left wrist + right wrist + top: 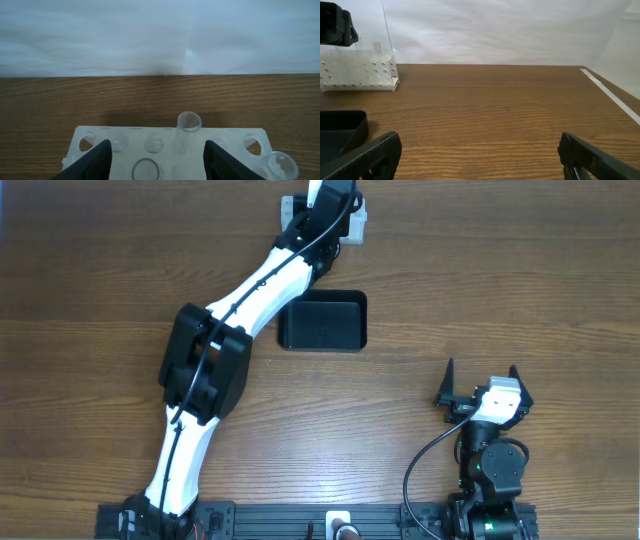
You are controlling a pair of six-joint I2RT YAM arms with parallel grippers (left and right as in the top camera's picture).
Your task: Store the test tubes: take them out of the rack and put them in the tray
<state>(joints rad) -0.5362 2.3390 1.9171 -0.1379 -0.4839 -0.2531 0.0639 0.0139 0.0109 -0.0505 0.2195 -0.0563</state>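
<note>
Left pincer [156, 160], right pincer [480, 157] — both spread

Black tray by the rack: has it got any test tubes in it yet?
Empty. From above, the black tray shows a bare floor; a test tube stands in the rack.

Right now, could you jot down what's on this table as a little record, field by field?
Rack: white, far side of the table, at least three clear test tubes standing in it
Tray: black, empty, beside the rack, apart from it
Left gripper: open, over the rack, one tube mouth seen between its fingers
Right gripper: open, holding nothing, near its own base
Progress: no tube in the tray yet
</note>
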